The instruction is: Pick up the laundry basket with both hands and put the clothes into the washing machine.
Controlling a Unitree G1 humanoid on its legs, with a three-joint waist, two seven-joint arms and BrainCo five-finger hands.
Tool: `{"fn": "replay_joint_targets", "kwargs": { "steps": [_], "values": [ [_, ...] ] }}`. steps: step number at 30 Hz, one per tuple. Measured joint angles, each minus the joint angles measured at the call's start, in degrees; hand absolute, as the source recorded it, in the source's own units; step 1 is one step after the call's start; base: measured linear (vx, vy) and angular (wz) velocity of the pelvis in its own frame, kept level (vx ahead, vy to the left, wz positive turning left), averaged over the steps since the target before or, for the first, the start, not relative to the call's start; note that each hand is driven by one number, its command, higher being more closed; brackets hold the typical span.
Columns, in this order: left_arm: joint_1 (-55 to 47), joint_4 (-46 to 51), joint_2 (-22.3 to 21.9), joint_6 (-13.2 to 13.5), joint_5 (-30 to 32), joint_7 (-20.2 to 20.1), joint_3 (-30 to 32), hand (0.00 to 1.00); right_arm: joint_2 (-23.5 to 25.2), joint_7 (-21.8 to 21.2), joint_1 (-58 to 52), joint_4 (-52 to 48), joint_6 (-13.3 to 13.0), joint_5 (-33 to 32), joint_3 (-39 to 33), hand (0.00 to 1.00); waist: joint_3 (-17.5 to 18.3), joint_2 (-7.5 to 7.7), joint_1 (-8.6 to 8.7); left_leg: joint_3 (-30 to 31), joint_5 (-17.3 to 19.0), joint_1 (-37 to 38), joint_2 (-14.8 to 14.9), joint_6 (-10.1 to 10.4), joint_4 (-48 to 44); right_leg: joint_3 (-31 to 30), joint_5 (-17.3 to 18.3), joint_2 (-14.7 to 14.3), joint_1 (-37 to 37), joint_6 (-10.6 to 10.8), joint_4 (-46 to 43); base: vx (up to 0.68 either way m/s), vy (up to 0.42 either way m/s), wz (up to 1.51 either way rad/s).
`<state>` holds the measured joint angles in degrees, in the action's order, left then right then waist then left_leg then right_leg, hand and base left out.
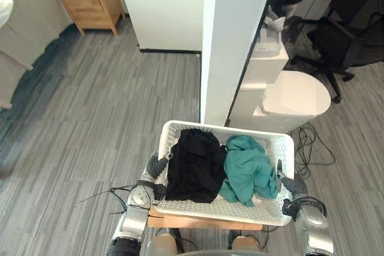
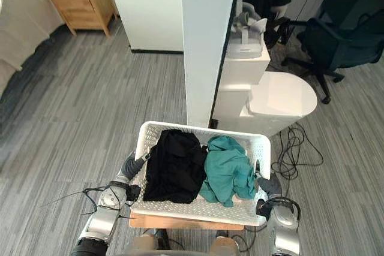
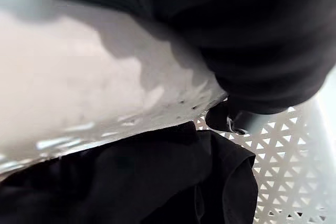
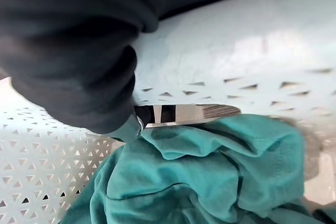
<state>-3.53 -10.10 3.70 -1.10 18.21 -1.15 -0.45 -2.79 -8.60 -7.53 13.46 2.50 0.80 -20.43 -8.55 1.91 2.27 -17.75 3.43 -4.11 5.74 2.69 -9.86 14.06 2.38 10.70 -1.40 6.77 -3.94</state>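
Note:
A white perforated laundry basket (image 1: 228, 129) is right in front of me, over a wooden surface (image 1: 204, 222). Inside lie a black garment (image 1: 195, 166) on the left and a teal garment (image 1: 249, 169) on the right. My left hand (image 1: 153, 169) clasps the basket's left rim. In the left wrist view its thumb (image 3: 236, 121) hooks over the wall (image 3: 79, 93) beside the black garment (image 3: 131, 182). My right hand (image 1: 292, 184) clasps the right rim, and in the right wrist view a finger (image 4: 173, 114) reaches inside against the teal garment (image 4: 210, 171).
A white pillar (image 1: 231, 40) stands just beyond the basket. To its right is a white toilet with a rounded lid (image 1: 294, 97), and a black office chair (image 1: 345, 43) stands farther right. A wooden nightstand (image 1: 90, 1) is at the far left across grey floor.

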Motion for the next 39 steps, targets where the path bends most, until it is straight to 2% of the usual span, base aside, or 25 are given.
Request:
{"fn": "replay_joint_targets", "kwargs": {
  "steps": [8,11,13,15,16,18,19,20,21,22,23,24,25,26,27,28,29,31,33,34,35,36,37,38,39],
  "values": [
    [-1.8,4.2,-1.7,0.0,-1.8,-0.2,-0.2,1.00,-0.3,0.0,-1.0,-3.3,0.0,-0.2,0.0,1.00,0.7,-0.79,-0.03,3.9,1.2,0.1,1.3,0.0,-5.0,1.6,-0.1,-1.6,-4.1,-0.5,0.4,-0.03,-0.029,0.13],
    [-1.9,4.9,-2.4,-0.1,-4.4,0.0,-1.3,1.00,-1.7,0.9,0.3,-3.1,0.0,-0.3,0.2,1.00,0.8,-3.29,-0.34,8.6,3.3,-4.1,4.3,0.6,-14.3,1.5,1.2,-3.5,-2.0,-2.1,-4.8,-0.15,-0.001,0.12],
    [-1.9,5.6,-1.8,-0.2,-5.4,0.4,-1.0,1.00,-2.1,1.7,2.8,-1.4,-0.2,-0.9,1.0,1.00,0.9,-3.26,-0.45,13.7,3.5,-4.7,3.4,2.9,-14.3,-2.4,1.5,-3.5,0.7,-3.2,-7.1,-0.23,0.006,-0.17],
    [-2.8,5.8,-2.1,-0.4,-6.6,1.5,-0.6,1.00,-3.1,2.6,5.1,2.4,-0.4,-2.0,3.3,1.00,0.7,-4.48,-2.42,18.7,10.4,-4.9,4.1,6.7,-29.3,-6.1,1.2,-5.0,2.8,-3.6,-9.4,-0.16,0.069,-1.04],
    [-2.9,5.9,-2.0,-0.5,-6.8,1.5,-0.7,1.00,-3.3,2.8,4.5,2.7,-0.5,-2.8,4.0,1.00,1.2,-5.30,-2.77,20.4,11.6,-3.0,4.1,7.7,-32.2,-7.5,0.9,-5.6,4.1,-3.7,-10.7,-0.23,0.113,-0.98],
    [-3.1,6.6,-2.1,-0.5,-7.4,1.6,-1.4,1.00,-2.9,3.4,2.9,2.7,-1.2,-4.7,4.1,1.00,1.9,-6.17,-1.08,23.2,15.7,0.0,2.9,7.5,-30.2,-8.9,0.7,-5.7,8.3,-3.3,-13.0,-0.31,0.158,-0.50],
    [-3.1,6.9,-2.2,-0.4,-7.4,1.6,-1.5,1.00,-2.7,3.7,2.3,2.7,-1.5,-5.5,4.1,1.00,2.1,-6.25,0.02,22.5,19.8,0.2,2.1,5.9,-27.5,-11.0,-0.1,-5.7,11.7,-2.6,-12.9,-0.37,0.221,-0.75],
    [-3.0,6.9,-2.3,-0.4,-7.6,1.6,-1.8,1.00,-2.5,3.8,1.3,2.7,-1.6,-6.1,4.1,1.00,1.9,-5.70,0.13,20.1,23.1,0.0,1.4,3.7,-24.6,-13.5,-2.1,-5.4,14.4,-1.5,-12.1,-0.38,0.236,-0.96],
    [-2.9,6.9,-2.4,-0.5,-8.3,1.6,-1.9,1.00,-1.9,3.9,0.4,2.7,-1.5,-6.1,4.0,1.00,1.7,-5.23,0.04,18.5,23.6,0.0,1.1,3.7,-24.0,-15.0,-3.5,-5.0,15.1,-1.4,-11.1,-0.50,0.237,-1.28],
    [-3.6,6.9,-2.3,-1.1,-9.2,1.6,-2.3,1.00,0.0,4.0,-3.5,1.6,-0.3,-6.1,3.9,1.00,1.6,-3.01,-0.04,13.8,23.1,-1.1,0.2,2.8,-23.6,-16.1,-4.8,-4.1,15.2,-2.0,-6.1,-0.44,0.190,-1.05],
    [-4.0,7.2,-2.1,-1.1,-9.1,1.4,-2.5,1.00,0.8,4.2,-5.4,0.7,0.1,-6.1,3.8,1.00,1.8,-2.39,-0.12,12.3,22.5,-1.5,0.0,1.7,-23.3,-16.1,-4.5,-3.7,15.2,-2.0,-3.7,-0.41,0.171,-1.29],
    [-4.6,7.3,-1.1,-1.2,-9.2,1.2,-2.8,1.00,1.9,4.7,-7.3,-0.7,0.4,-6.0,3.8,1.00,1.7,-1.82,-0.27,9.5,21.3,-1.5,0.5,-0.5,-22.1,-15.8,-2.0,-3.5,15.6,-2.2,-1.2,-0.26,0.124,-1.56],
    [-5.2,7.3,-0.7,-1.2,-9.7,1.2,-2.2,1.00,2.7,4.8,-8.5,-1.7,0.5,-5.9,3.9,1.00,2.0,-1.12,-0.24,3.0,18.8,-1.4,2.0,-3.6,-20.3,-12.4,-2.6,-3.4,17.2,-1.8,-0.6,-0.30,0.081,-2.05],
    [-5.1,7.3,-0.7,-1.3,-10.1,1.2,-1.6,1.00,2.8,4.8,-8.7,-2.4,0.5,-5.9,4.7,1.00,2.0,-1.13,-0.01,-2.8,16.6,-0.8,3.8,-3.5,-18.3,-7.5,-3.9,-3.4,18.1,-3.1,-4.6,-0.29,0.053,-1.94],
    [-5.1,7.3,-0.7,-1.3,-11.1,1.2,-1.6,1.00,3.0,4.9,-8.8,-2.9,0.5,-5.8,4.7,1.00,2.0,-1.14,-0.01,-5.4,15.7,0.5,4.4,-3.6,-16.7,-4.8,-4.0,-3.4,18.1,-4.2,-8.4,-0.27,0.058,-2.02],
    [-5.1,7.4,-0.7,-1.2,-13.2,1.2,-1.6,1.00,2.9,4.9,-8.7,-4.3,0.5,-5.5,4.7,1.00,2.0,-1.19,-0.01,-11.0,13.4,3.4,5.2,-3.8,-13.3,0.3,-2.4,-2.7,17.2,-6.1,-16.9,-0.20,0.052,-1.68],
    [-5.0,7.7,-0.7,-1.2,-13.9,1.3,-1.6,1.00,2.6,4.9,-8.7,-5.2,0.4,-5.4,4.7,1.00,2.1,-1.41,0.06,-13.1,12.8,4.2,5.8,-3.9,-12.5,2.1,-0.8,-2.1,16.1,-6.4,-20.4,-0.25,0.042,-2.10],
    [-5.1,9.8,-0.7,-0.1,-16.5,1.4,-0.3,1.00,2.5,4.9,-7.5,-7.3,-1.1,-5.2,4.9,1.00,2.6,-1.41,-0.04,-22.4,11.9,6.6,7.6,-2.9,-10.9,6.2,5.2,2.3,11.8,-7.0,-30.8,-0.23,-0.047,-2.11],
    [-5.3,9.8,-0.7,0.8,-18.1,1.4,1.2,1.00,2.3,4.9,-6.1,-7.2,-2.0,-4.5,5.8,1.00,4.6,-0.35,0.13,-29.1,12.3,6.9,8.5,-2.4,-10.9,6.5,6.6,5.9,10.1,-6.6,-31.7,-0.15,-0.168,-2.22],
    [-5.4,9.8,-0.7,1.7,-19.3,1.4,2.5,1.00,2.1,4.8,-4.9,-6.9,-2.1,-4.4,6.2,1.00,5.5,1.22,0.00,-31.1,13.4,6.8,8.6,-0.6,-11.6,6.5,6.9,7.0,9.8,-5.5,-27.8,-0.15,-0.214,-2.32],
    [-5.4,9.7,-0.8,1.8,-20.0,1.5,2.8,1.00,1.9,4.9,-4.0,-6.4,-2.1,-4.0,6.4,1.00,5.5,1.39,0.15,-31.4,13.6,6.7,8.1,0.0,-11.8,7.4,7.3,5.4,9.9,-5.0,-25.2,-0.18,-0.229,-2.48],
    [-5.5,9.2,-1.3,1.8,-21.7,1.4,2.7,1.00,0.7,4.8,-2.5,-5.5,-2.0,-3.4,6.4,1.00,5.9,0.18,-0.08,-31.8,13.1,6.6,8.8,1.0,-10.6,7.3,6.6,2.3,9.3,-4.7,-18.7,-0.16,-0.230,-2.50],
    [-5.5,8.2,-1.3,1.9,-23.5,1.2,2.7,1.00,0.5,4.8,-1.3,-5.2,-2.0,-2.9,6.4,1.00,6.2,-0.74,0.02,-35.2,12.2,7.6,11.3,2.2,-10.8,6.1,6.1,-0.6,8.8,-4.3,-13.5,-0.11,-0.234,-2.31],
    [-5.3,7.6,-1.3,2.0,-24.1,1.2,2.7,1.00,0.5,4.8,-1.4,-5.1,-2.1,-2.7,6.3,1.00,5.9,-1.01,0.70,-37.0,12.4,8.3,12.6,2.8,-11.7,6.5,6.5,-1.1,9.0,-4.3,-13.2,-0.01,-0.213,-1.83],
    [-5.3,6.3,-1.3,2.2,-24.4,1.0,2.1,1.00,0.4,4.7,-2.0,-4.8,-2.1,-2.3,5.9,1.00,5.5,-1.48,2.38,-39.0,13.9,9.7,16.1,5.2,-15.6,6.9,6.7,-3.2,8.7,-4.2,-13.6,0.08,-0.263,-1.26]
  ]
}}
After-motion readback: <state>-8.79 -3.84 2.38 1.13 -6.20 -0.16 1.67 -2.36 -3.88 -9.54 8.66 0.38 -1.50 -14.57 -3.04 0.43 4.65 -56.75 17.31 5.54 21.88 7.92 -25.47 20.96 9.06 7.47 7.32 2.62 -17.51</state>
